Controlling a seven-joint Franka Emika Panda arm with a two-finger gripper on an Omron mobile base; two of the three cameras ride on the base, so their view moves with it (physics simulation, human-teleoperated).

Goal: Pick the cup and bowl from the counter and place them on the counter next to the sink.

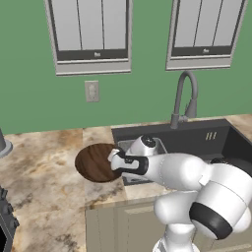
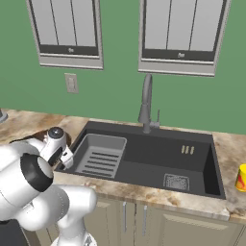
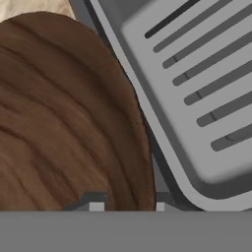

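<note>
The dark brown wood-grain bowl [image 1: 96, 162] [image 3: 64, 113] rests on the marbled counter [image 1: 44, 167] just left of the sink [image 1: 197, 138]. My gripper [image 1: 114, 156] [image 3: 128, 203] is at the bowl's right rim. Its jaws stand narrowly open, one fingertip over the bowl's inside and the other outside the rim. In the right base view my arm hides most of the bowl. The yellow cup [image 2: 241, 178] with red-orange markings stands upright on the counter to the right of the sink [image 2: 144, 158], far from the gripper [image 2: 67, 156].
A grey slatted rack [image 2: 101, 153] [image 3: 197, 88] lies in the sink's left half, right beside the bowl. The curved grey faucet [image 1: 184, 98] rises behind the basin. A stovetop edge [image 1: 6, 226] shows at far left.
</note>
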